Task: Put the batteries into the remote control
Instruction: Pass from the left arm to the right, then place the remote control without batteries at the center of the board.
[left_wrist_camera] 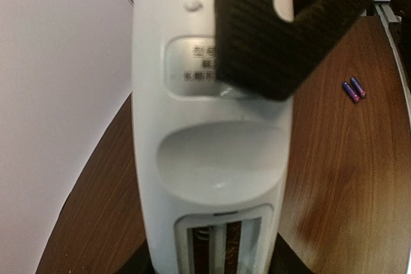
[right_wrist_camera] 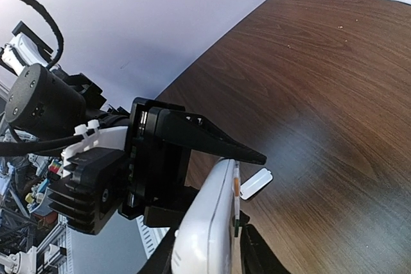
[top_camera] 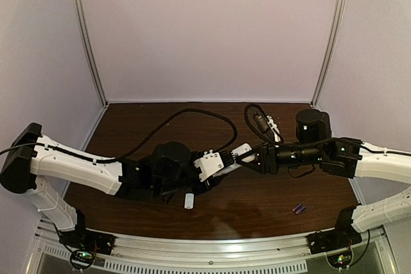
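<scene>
**Remote held between two grippers, batteries apart on the table**

Dark brown wooden table (top_camera: pixel 257 190) under pale lilac walls. Above it, a white remote control (top_camera: pixel 241 151) held off the surface, back side turned to the left wrist camera. Battery compartment (left_wrist_camera: pixel 221 245) open, seemingly with nothing inside yet.

For the left gripper (top_camera: pixel 221 162): clamped on the remote control at the compartment end. For the right gripper (top_camera: pixel 252 156): fingers (left_wrist_camera: pixel 257 36) placed on both sides of the other end, one pad lying across the printed label (left_wrist_camera: pixel 192 65). Cannot tell whether pressing firmly already.

Probably a handover, or a steadying with two arms. To do it well:
- Press only on the long edges and stay away from the open compartment.
- Hold the remote control level, with no twisting between the two arms.
- Release nothing on the left before making the right grip sure.

Two batteries (top_camera: pixel 298 208) side by side on the table, well apart from both grippers, toward the base of the right arm. A small white cover (top_camera: pixel 189 201) on the table near the left gripper, on the side of the front edge.
</scene>
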Controlling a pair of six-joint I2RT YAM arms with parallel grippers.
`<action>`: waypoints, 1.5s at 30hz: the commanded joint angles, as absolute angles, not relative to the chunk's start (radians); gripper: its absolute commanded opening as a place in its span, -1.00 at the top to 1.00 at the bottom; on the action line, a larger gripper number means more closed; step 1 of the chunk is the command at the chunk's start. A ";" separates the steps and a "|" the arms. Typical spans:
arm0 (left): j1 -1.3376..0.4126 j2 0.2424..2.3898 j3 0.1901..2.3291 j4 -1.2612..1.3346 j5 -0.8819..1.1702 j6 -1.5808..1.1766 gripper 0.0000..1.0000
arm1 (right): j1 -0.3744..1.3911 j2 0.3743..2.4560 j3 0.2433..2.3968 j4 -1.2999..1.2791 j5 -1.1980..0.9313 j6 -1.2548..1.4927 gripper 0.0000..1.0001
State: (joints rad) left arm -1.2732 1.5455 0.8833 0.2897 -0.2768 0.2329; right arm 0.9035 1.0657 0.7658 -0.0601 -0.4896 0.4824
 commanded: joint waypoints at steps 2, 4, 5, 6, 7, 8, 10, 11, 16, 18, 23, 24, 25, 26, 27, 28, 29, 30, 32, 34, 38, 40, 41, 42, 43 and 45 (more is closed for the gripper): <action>-1.272 1.558 0.916 0.341 -0.254 0.214 0.33 | 0.905 1.053 0.788 -0.092 -0.414 0.491 0.58; -1.271 1.557 0.909 0.353 -0.252 0.209 0.12 | 0.901 1.046 0.785 -0.100 -0.401 0.493 0.70; -1.270 1.556 0.905 0.359 -0.253 0.204 -0.05 | 0.896 1.046 0.782 -0.103 -0.398 0.497 0.76; -1.269 1.553 0.900 0.363 -0.250 0.201 -0.17 | 0.887 1.046 0.778 -0.106 -0.398 0.503 0.80; -1.270 1.548 0.894 0.366 -0.244 0.196 -0.26 | 0.873 1.048 0.771 -0.103 -0.402 0.509 0.83; -1.268 1.539 0.883 0.370 -0.236 0.192 -0.32 | 0.862 1.050 0.763 -0.100 -0.409 0.516 0.84; -1.264 1.512 0.856 0.378 -0.205 0.179 -0.45 | 0.836 1.057 0.750 -0.095 -0.435 0.525 0.86; -1.261 1.498 0.841 0.381 -0.195 0.172 -0.49 | 0.819 1.066 0.746 -0.097 -0.450 0.528 0.86; -1.241 1.428 0.767 0.373 -0.165 0.129 -0.61 | 0.752 1.161 0.744 -0.095 -0.592 0.531 0.89; -1.222 1.396 0.736 0.380 -0.158 0.094 -0.62 | 0.747 1.214 0.733 -0.064 -0.657 0.537 0.89; -1.197 1.366 0.672 0.386 -0.144 0.041 -0.62 | 0.728 1.349 0.711 0.030 -0.788 0.547 0.87; -1.194 1.364 0.667 0.382 -0.148 0.032 -0.62 | 0.725 1.378 0.720 0.032 -0.806 0.537 0.87; -1.190 1.359 0.660 0.383 -0.150 0.022 -0.62 | 0.723 1.408 0.733 0.024 -0.818 0.523 0.87; -1.186 1.358 0.654 0.385 -0.150 0.010 -0.62 | 0.721 1.434 0.743 0.020 -0.821 0.510 0.86; -1.181 1.358 0.650 0.385 -0.144 0.005 -0.61 | 0.717 1.459 0.751 0.023 -0.831 0.501 0.86; -1.178 1.361 0.648 0.386 -0.141 0.004 -0.61 | 0.709 1.482 0.755 0.033 -0.842 0.496 0.86; -1.177 1.363 0.646 0.390 -0.134 0.003 -0.61 | 0.702 1.504 0.755 0.056 -0.855 0.502 0.84; -1.177 1.367 0.643 0.395 -0.131 -0.019 -0.61 | 0.693 1.527 0.755 0.079 -0.879 0.508 0.83; -1.178 1.375 0.632 0.413 -0.128 -0.033 -0.61 | 0.664 1.584 0.760 0.123 -0.920 0.526 0.82; -1.178 1.380 0.627 0.424 -0.134 -0.035 -0.60 | 0.644 1.635 0.763 0.168 -0.957 0.540 0.80; -1.178 1.385 0.621 0.436 -0.158 -0.033 -0.60 | 0.622 1.718 0.804 0.145 -0.982 0.511 0.61; -1.177 1.394 0.623 0.438 -0.173 -0.032 -0.60 | 0.611 1.746 0.826 0.114 -0.970 0.490 0.35; -1.177 1.401 0.624 0.437 -0.182 -0.033 -0.60 | 0.606 1.758 0.839 0.089 -0.965 0.472 0.29; -1.178 1.408 0.623 0.437 -0.193 -0.035 -0.60 | 0.600 1.765 0.854 0.057 -0.946 0.451 0.25; -1.177 1.412 0.623 0.438 -0.202 -0.038 -0.60 | 0.594 1.769 0.864 0.032 -0.924 0.434 0.20; -1.174 1.421 0.623 0.435 -0.219 -0.039 -0.60 | 0.581 1.782 0.890 -0.036 -0.883 0.400 0.13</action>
